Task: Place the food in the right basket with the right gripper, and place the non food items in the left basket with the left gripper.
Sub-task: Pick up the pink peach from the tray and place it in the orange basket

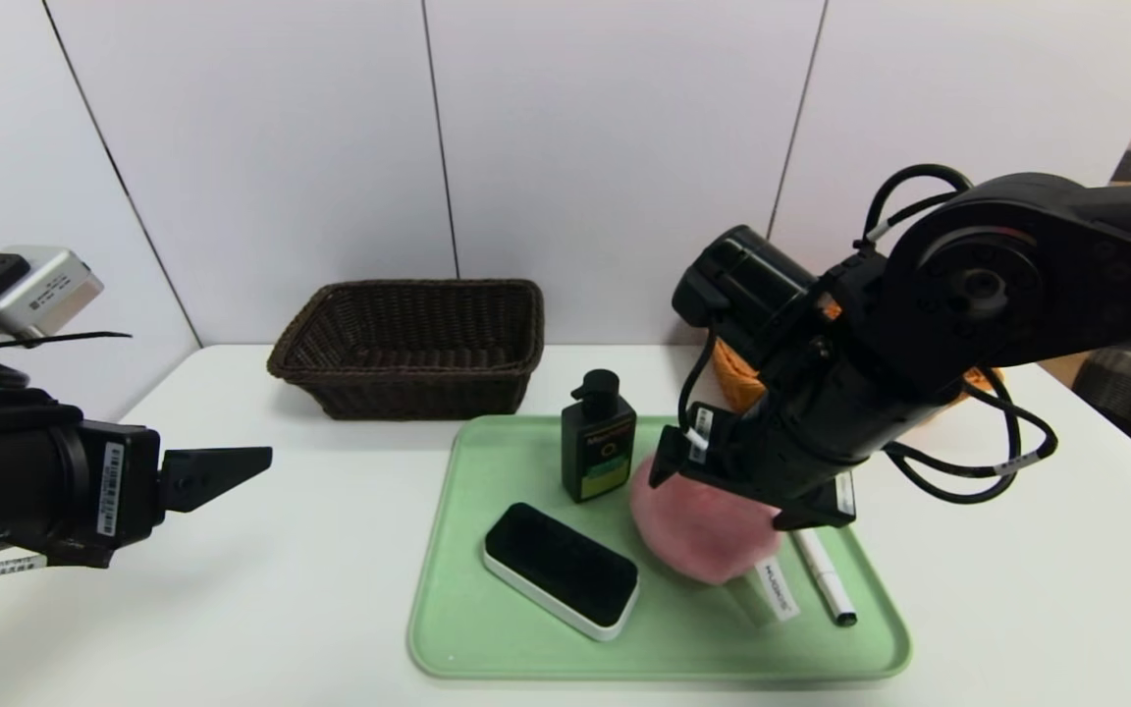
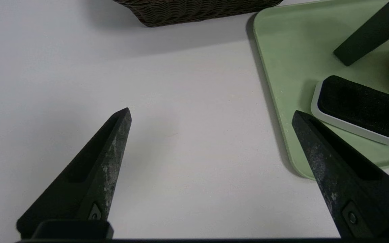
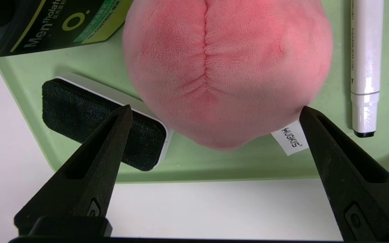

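Jaws spread wide, the right gripper (image 3: 215, 108) hovers over the pink peach (image 3: 226, 67) on the green tray (image 3: 181, 173), lining up the pick; next it probably needs lowering, then closing round the plush!

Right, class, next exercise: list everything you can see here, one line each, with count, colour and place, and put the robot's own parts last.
plush peach: one, pink, white tag, on the tray
pump bottle: one, black, green label, upright on the tray
eraser: one, black and white, on the tray
marker: one, white, black end, on the tray
tray: one, green, on the table
dark basket: one, brown, behind the tray
other basket: one, orange, behind the right arm
table: one, white, under everything
left hand: one, black, open, over the table left of the tray
right hand: one, black, open, over the peach
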